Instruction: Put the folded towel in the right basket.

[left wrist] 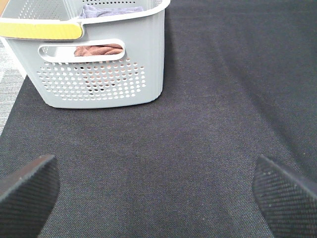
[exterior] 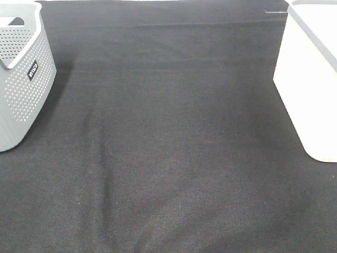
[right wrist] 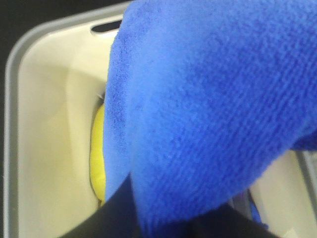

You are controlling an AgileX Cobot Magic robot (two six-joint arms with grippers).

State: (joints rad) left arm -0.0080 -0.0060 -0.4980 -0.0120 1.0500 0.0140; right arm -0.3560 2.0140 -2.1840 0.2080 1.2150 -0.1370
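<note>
The folded blue towel (right wrist: 213, 99) fills most of the right wrist view, hanging just above the open white right basket (right wrist: 15, 99). My right gripper is shut on the towel. Its fingers are mostly hidden behind the cloth, and only a dark part (right wrist: 119, 220) shows under the towel. In the exterior high view the right basket (exterior: 310, 79) stands at the right edge, and neither arm nor the towel shows there. My left gripper (left wrist: 158, 198) is open and empty, well above the black cloth (left wrist: 198, 124).
A yellow item (right wrist: 98, 158) lies inside the white basket. The grey perforated left basket (exterior: 21, 79) stands at the far left. It holds a brown towel (left wrist: 99, 49) and a purple cloth (left wrist: 109, 10). A black cloth (exterior: 168, 147) covers the table.
</note>
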